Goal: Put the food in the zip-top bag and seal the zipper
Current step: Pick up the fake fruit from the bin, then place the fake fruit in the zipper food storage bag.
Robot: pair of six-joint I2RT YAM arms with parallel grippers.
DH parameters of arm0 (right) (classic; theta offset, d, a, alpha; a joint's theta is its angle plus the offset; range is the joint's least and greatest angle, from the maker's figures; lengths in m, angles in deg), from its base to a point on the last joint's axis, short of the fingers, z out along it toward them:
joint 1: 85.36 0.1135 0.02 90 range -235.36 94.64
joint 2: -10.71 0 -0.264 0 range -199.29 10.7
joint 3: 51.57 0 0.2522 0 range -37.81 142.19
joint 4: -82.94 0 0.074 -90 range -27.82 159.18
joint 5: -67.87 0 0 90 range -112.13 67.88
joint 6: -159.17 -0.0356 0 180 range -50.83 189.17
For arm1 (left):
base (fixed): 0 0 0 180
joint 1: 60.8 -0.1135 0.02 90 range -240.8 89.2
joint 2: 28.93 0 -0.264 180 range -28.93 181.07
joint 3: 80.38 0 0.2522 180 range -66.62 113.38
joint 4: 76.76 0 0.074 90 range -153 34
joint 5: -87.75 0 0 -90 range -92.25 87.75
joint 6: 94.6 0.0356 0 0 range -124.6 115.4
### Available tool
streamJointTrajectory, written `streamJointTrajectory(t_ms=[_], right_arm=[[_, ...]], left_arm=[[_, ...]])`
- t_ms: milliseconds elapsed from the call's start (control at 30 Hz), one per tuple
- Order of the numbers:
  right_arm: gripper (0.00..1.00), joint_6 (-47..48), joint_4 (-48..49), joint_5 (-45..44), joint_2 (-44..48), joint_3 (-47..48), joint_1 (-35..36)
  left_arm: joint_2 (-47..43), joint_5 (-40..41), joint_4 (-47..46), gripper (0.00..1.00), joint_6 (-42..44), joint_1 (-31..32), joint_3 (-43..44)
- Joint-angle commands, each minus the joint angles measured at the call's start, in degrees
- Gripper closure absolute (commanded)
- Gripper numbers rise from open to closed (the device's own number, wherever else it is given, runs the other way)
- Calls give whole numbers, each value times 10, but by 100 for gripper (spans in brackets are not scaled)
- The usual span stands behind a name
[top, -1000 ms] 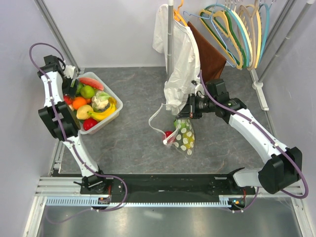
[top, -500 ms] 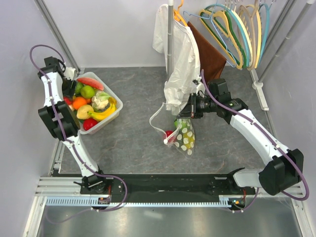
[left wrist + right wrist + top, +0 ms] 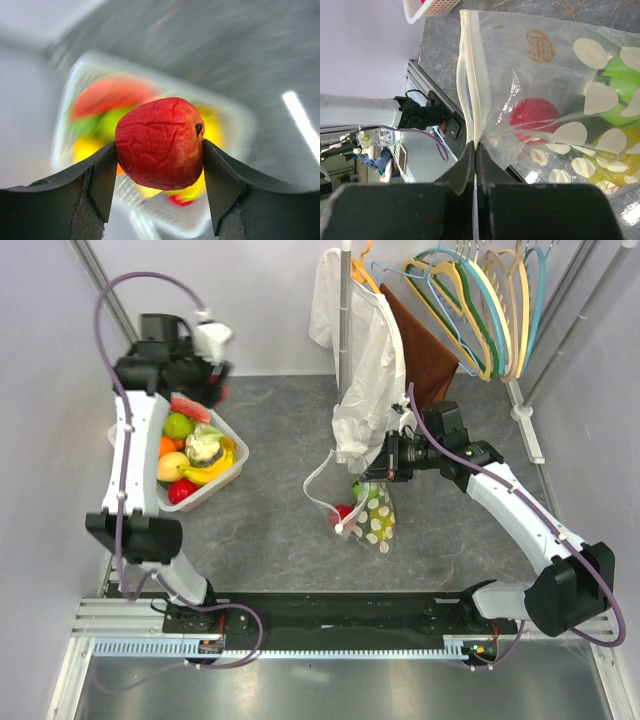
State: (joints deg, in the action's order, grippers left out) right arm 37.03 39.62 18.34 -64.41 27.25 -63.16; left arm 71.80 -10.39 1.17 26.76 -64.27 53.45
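Aloft, red apple point(image 3: 159, 142) in left end effector point(image 3: 160, 167), near basket point(image 3: 238, 462) rim.

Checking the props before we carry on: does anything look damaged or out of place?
The red fruit in the left gripper has fine cracks all over its skin. Nothing else stands out.

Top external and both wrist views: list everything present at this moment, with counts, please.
Lattice plastic basket: one, white, left side of table.
Glossy toy fruits: several, green, orange, yellow, red, in basket.
Clear polka-dotted zip-top bag: one, mid-table, holding red, green, yellow food.
Zipper track: one, whitish, bag's mouth.
Hanging garment: one, white, rear centre.
Hanging cloth: one, brown, beside garment.
Clothes hangers: several, mixed colours, rear right.
Wrinkled red toy fruit: one, in left tool.
Left tool: black, shut on fruit, over basket.
Right tool: black, shut on zipper edge.
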Motion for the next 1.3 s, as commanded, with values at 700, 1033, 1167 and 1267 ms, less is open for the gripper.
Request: streamJointTrajectory(t_ms=[700, 1033, 1167, 1267], right_arm=[[100, -6, 6, 12, 37, -7, -27], [100, -6, 5, 14, 40, -5, -29], [100, -4, 5, 16, 39, -8, -29], [100, -4, 5, 15, 37, -8, -29]], left_arm=[[8, -264, -75, 13, -227, 423, -128], [-93, -312, -40, 0, -209, 252, -104], [-87, -326, 2, 0, -150, 71, -91], [-49, -324, 40, 1, -90, -36, -67]])
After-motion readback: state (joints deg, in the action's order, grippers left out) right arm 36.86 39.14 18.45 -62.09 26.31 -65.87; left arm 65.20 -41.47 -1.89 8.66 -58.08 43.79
